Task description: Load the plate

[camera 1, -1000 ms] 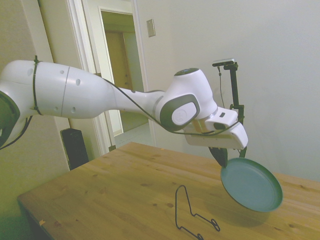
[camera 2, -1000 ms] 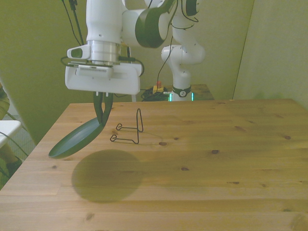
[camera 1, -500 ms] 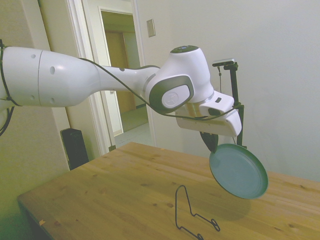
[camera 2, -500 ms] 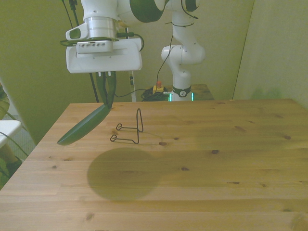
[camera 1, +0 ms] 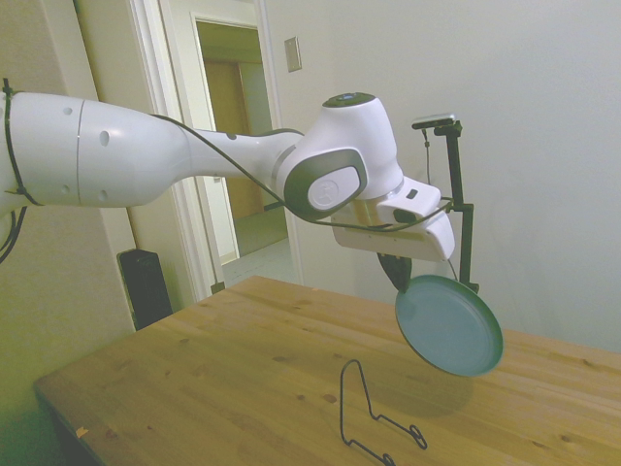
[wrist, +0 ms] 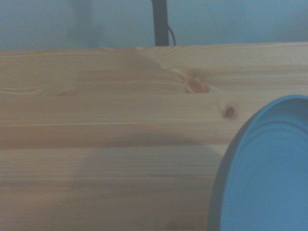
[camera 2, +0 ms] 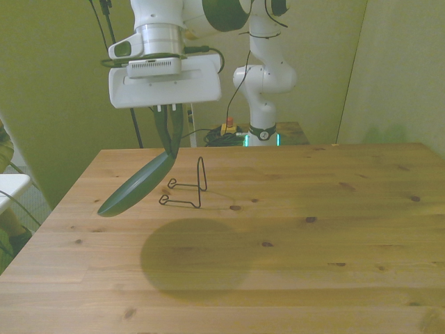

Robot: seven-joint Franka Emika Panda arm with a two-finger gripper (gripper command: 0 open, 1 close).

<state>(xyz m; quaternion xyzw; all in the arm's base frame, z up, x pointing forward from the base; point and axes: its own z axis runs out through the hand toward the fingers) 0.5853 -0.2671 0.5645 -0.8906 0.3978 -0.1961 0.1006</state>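
Note:
The teal-green plate (camera 1: 448, 325) hangs tilted in the air above the table, pinched by its upper rim. My gripper (camera 1: 396, 275) is shut on that rim. In the front view the plate (camera 2: 135, 186) slopes down toward the front view's left from the gripper (camera 2: 170, 146), and its round shadow lies on the wood below. The wrist view catches part of the plate (wrist: 267, 173) against the table boards. A thin black wire rack (camera 2: 188, 185) stands on the table just to the front view's right of the plate, lower than it; in the side view the rack (camera 1: 374, 417) sits nearer the camera.
The wooden table (camera 2: 313, 236) stretches wide to the front view's right of the rack. The white robot arm's base stands behind the table's far edge. A doorway (camera 1: 238, 146) opens in the wall beyond the table.
The arm has carried the plate upward and toward the wire rack, to the front view's right. The plate's shadow has slid the same way. The grip has stayed shut.

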